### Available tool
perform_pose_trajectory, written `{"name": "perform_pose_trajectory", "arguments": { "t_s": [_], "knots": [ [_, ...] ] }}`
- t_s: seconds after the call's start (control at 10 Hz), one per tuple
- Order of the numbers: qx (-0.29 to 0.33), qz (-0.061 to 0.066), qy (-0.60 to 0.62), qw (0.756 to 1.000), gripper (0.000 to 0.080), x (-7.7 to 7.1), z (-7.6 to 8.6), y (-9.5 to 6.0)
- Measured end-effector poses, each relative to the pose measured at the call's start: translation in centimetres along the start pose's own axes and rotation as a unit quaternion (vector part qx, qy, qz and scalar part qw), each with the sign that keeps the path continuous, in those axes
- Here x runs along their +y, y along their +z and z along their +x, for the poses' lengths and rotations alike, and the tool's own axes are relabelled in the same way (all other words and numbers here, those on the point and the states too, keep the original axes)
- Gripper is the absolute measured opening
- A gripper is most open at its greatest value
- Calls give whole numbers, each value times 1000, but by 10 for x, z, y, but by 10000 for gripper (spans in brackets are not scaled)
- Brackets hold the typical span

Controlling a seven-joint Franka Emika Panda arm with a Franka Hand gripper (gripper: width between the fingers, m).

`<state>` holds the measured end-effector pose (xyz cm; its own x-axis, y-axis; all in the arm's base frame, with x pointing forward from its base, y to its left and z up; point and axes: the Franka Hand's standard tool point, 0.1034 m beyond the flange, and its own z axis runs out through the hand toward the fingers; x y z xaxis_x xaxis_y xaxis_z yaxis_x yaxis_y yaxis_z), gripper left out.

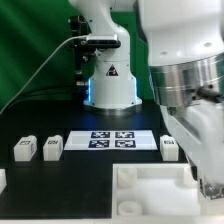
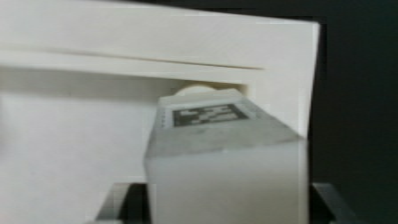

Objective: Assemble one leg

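Observation:
In the wrist view my gripper point(image 2: 222, 205) is shut on a leg point(image 2: 222, 160), a white block with a black-and-white tag point(image 2: 210, 113) near its far end. That end sits at a corner socket of the large white tray-like piece point(image 2: 107, 110); whether it is inside the socket is hidden. In the exterior view my gripper point(image 1: 206, 186) is low at the right, over the tray-like piece point(image 1: 150, 195), and the held leg is hidden by the arm. Three more legs stand on the black table: two at the exterior view's left point(image 1: 25, 149) point(image 1: 53, 147) and one right of centre point(image 1: 170, 148).
The marker board point(image 1: 112, 142) lies flat on the table between the loose legs. The robot base point(image 1: 110, 85) stands behind it with cables to the exterior view's left. A white object point(image 1: 2, 180) shows at the left edge.

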<state>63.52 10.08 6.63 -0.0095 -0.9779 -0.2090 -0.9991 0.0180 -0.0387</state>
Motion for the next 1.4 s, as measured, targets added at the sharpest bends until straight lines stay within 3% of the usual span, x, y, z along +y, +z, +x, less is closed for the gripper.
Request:
{"name": "perform_pose_trajectory", "arguments": {
  "t_s": [0.2,0.4,0.5,0.6,0.7,1.0,1.1,1.3,1.4],
  "knots": [
    [-3,-4,50,999,298,2,-2,1],
    [0,-4,4,1000,302,3,-2,2],
    [21,7,-72,997,521,5,-8,6],
    [37,14,-187,982,521,9,-14,8],
    [42,14,-282,958,625,13,-17,6],
    [49,3,-452,891,648,16,-19,1],
    [54,0,-521,852,648,15,-19,0],
    [67,-14,-674,736,649,6,-20,-2],
    [67,-16,-699,712,649,1,-21,-2]
  ]
}}
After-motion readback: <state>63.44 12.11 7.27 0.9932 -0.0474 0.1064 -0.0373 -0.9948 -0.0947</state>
